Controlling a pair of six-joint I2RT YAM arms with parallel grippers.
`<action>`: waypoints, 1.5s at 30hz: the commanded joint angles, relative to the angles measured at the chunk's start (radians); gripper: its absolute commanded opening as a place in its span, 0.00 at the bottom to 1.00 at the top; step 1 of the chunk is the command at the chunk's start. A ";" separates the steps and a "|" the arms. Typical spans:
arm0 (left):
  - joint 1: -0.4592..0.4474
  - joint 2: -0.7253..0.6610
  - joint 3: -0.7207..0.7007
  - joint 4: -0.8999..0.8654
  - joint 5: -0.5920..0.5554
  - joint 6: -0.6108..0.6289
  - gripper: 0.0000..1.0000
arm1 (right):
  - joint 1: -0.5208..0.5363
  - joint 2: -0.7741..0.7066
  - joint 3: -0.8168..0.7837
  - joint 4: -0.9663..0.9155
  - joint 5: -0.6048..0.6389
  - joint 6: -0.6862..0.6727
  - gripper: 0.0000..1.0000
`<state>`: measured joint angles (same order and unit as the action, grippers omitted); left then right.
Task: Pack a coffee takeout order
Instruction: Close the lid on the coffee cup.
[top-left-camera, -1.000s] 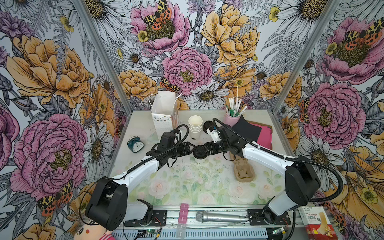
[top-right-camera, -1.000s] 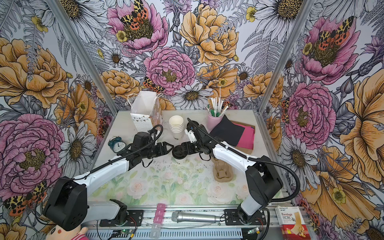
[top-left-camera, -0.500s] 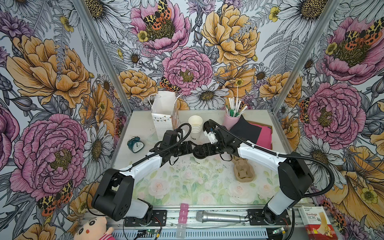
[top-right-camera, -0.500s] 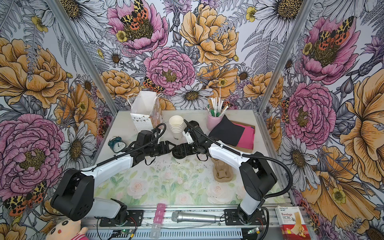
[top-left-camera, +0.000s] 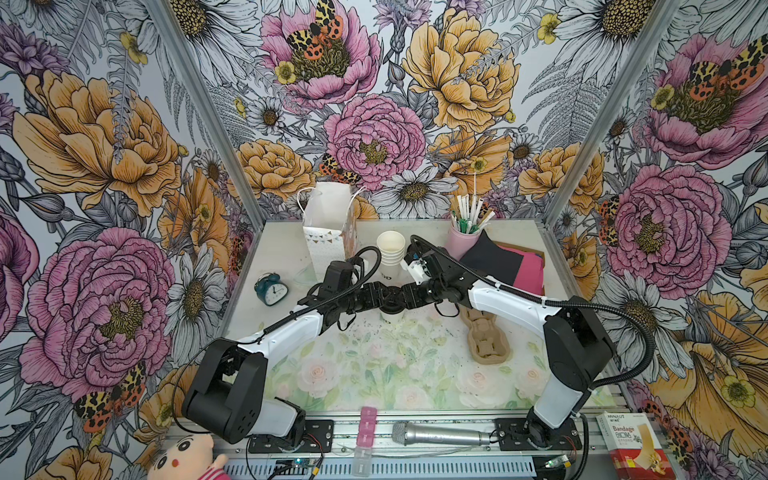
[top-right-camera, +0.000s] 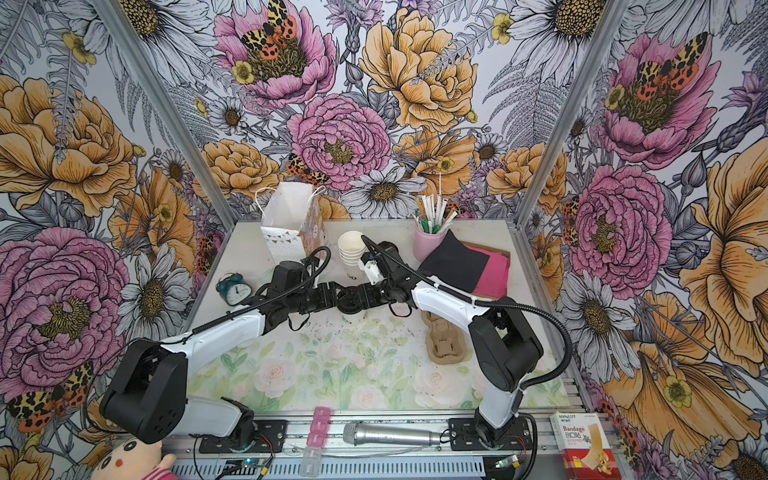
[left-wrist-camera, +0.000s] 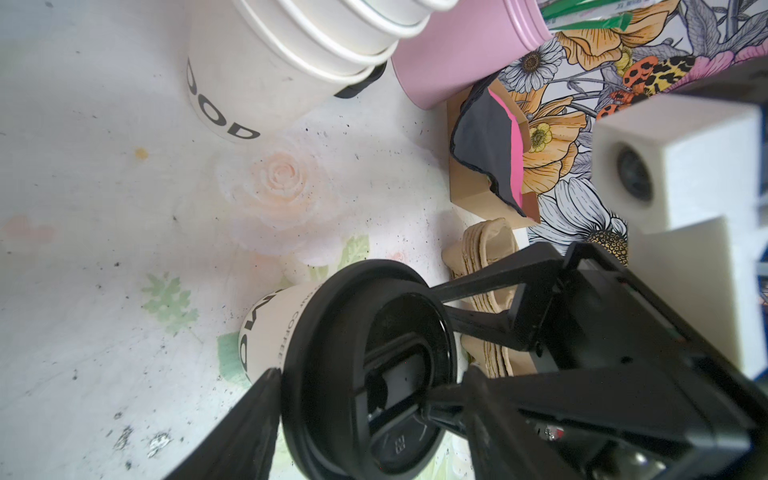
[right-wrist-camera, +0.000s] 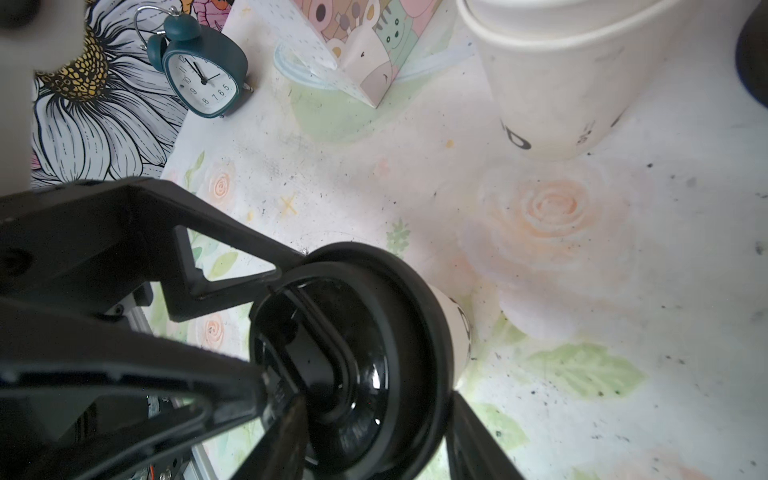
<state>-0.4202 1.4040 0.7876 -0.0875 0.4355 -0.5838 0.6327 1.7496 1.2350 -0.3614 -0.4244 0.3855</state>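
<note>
Black domed lid (left-wrist-camera: 365, 365) sits on the white paper cup (left-wrist-camera: 270, 328) mid-counter (top-left-camera: 374, 374). Left fingers (left-wrist-camera: 249, 428) clamp its rim; right fingers (right-wrist-camera: 478, 449) straddle it, grip unclear. Lidding seems underway; next, press evenly. Black napkin (top-left-camera: 492, 259) lies beyond.

a robot test booth in a lab: flower-printed walls (top-left-camera: 374, 133) on a metal frame (top-left-camera: 212, 124) box in a small table (top-left-camera: 282, 249), with robot arms (top-left-camera: 282, 336) bolted to a rail (top-left-camera: 457, 419) along its front edge.
</note>
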 joint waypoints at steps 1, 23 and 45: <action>0.014 -0.021 -0.019 0.025 0.007 0.020 0.69 | -0.016 0.042 0.010 -0.024 -0.022 -0.044 0.53; 0.061 0.050 -0.078 0.006 -0.019 0.014 0.56 | -0.025 0.077 0.009 -0.029 -0.009 -0.038 0.49; 0.035 0.073 -0.024 -0.100 -0.079 0.072 0.55 | -0.042 0.021 0.176 -0.025 0.088 0.056 0.65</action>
<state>-0.3771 1.4418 0.7685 -0.0776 0.4164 -0.5522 0.5957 1.7821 1.3743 -0.3882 -0.3916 0.4286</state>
